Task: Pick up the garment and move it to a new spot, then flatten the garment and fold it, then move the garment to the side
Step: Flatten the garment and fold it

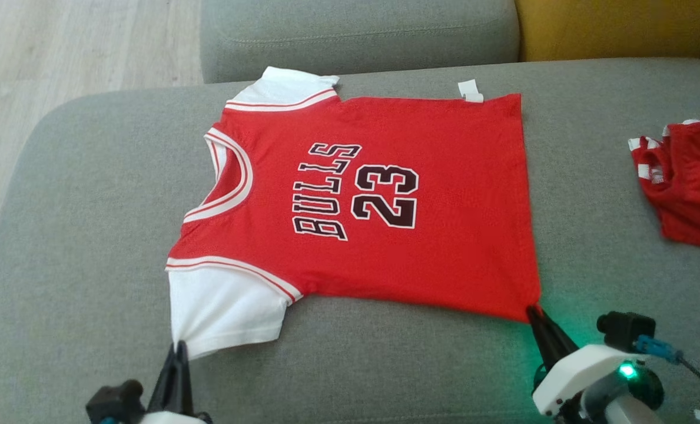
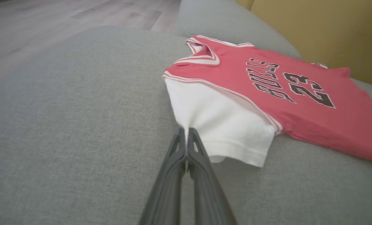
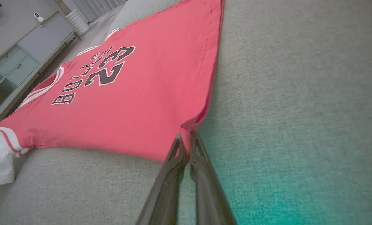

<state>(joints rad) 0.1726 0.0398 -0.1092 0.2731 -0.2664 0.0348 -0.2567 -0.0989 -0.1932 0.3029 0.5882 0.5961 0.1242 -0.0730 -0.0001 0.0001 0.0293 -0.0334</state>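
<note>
The garment [image 1: 444, 194] is a red jersey with white sleeves and black lettering, spread flat and face up on the grey sofa seat [image 1: 90, 206], collar to the left. My left gripper [image 1: 179, 347] is shut on the corner of the near white sleeve [image 2: 217, 125]; the left wrist view has the closed gripper [image 2: 186, 129] pinching that cloth. My right gripper [image 1: 531, 309] is shut on the near hem corner of the jersey [image 3: 148, 93]; in the right wrist view the closed gripper [image 3: 186, 136] grips a small raised peak of red fabric.
A second red and white garment [image 1: 688, 182] lies crumpled at the right edge of the seat. The grey backrest [image 1: 355, 29] and a yellow cushion [image 1: 614, 26] stand behind. Wooden floor [image 1: 61, 47] lies off the left. A grey cabinet [image 3: 23, 50] stands beyond.
</note>
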